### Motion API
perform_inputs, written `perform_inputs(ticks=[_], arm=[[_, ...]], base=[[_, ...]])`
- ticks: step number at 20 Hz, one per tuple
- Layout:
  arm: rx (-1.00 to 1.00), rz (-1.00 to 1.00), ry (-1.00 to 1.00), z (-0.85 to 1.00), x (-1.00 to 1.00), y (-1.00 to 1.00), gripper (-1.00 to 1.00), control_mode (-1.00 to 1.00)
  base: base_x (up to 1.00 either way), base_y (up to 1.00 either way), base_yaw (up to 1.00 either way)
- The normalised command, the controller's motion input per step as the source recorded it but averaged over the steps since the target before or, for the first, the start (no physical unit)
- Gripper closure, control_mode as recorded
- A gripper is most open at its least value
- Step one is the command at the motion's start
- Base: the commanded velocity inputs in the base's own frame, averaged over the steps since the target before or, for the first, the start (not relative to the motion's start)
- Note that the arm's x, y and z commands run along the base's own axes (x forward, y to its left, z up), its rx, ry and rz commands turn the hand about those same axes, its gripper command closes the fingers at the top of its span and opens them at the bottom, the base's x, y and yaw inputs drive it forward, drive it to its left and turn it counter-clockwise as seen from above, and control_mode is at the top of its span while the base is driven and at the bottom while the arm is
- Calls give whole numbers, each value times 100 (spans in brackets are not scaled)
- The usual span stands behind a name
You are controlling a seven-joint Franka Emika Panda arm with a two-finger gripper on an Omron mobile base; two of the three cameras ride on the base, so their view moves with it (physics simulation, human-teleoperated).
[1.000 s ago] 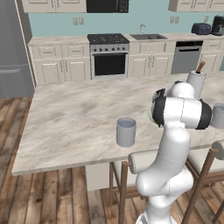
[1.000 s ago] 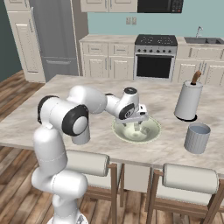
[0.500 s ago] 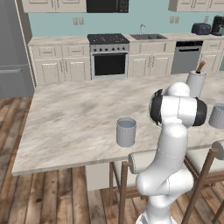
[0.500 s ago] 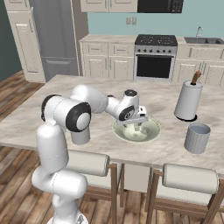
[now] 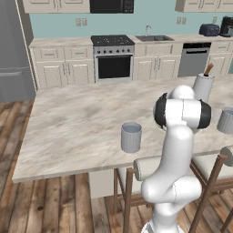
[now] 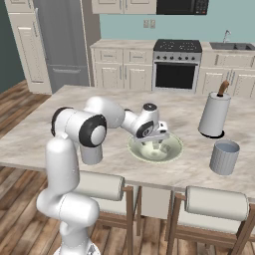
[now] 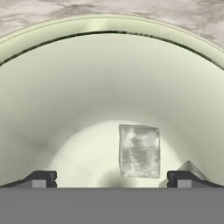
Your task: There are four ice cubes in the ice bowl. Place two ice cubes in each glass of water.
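Currently reaching into the ice bowl (image 6: 172, 152). Reading the right base view from left to right: first glass of water (image 6: 91, 153) sits on the marble surface (image 6: 45, 124) just behind the arm's elbow, partly hidden by it; then the bowl, mid-surface; then the tall white holder (image 6: 214, 115) with its brown-handled utensil, set further back; then the second glass (image 6: 224, 157) near the front edge at right.

Tool (image 6: 158, 145) hangs low inside the bowl, its wrist over the far side. Jaws are spread wide, nothing between them.

Hand view, left to right: left fingertip (image 7: 41, 178), one square ice cube (image 7: 139, 151) lying on the bowl floor between the tips but nearer the right one, a second cube's corner (image 7: 189, 166) poking up just behind the right fingertip (image 7: 183, 178). Other cubes cannot be made out.

Judgement on the step: grasp of a cube, not yet made.
- Shift the tool slightly toward the right tip's side so the square cube sits centred between the jaws.
- Lower until the tips straddle its flat sides, short of the bowl floor.
- Keep the right tip clear of the neighbouring cube; a nudge could wedge both.
- Close gently; a small, slick lump may squirt out.
- Lift straight up before swinging toward a glass.
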Motion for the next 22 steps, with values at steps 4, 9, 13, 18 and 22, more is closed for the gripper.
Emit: perform_inputs(ticks=[4,9,13,18,22], arm=[[0,0,0,-7,9,-18,-100,-100],[0,0,0,-9,7,-12,-100,-100],[0,0,0,-14,9,0,-100,-100],[0,0,0,-11,10,0,-100,-100],[0,0,0,-4,4,0,-100,-100]], base=[[0,0,0],[0,0,0],[0,0,0],[0,0,0],[0,0,0]])
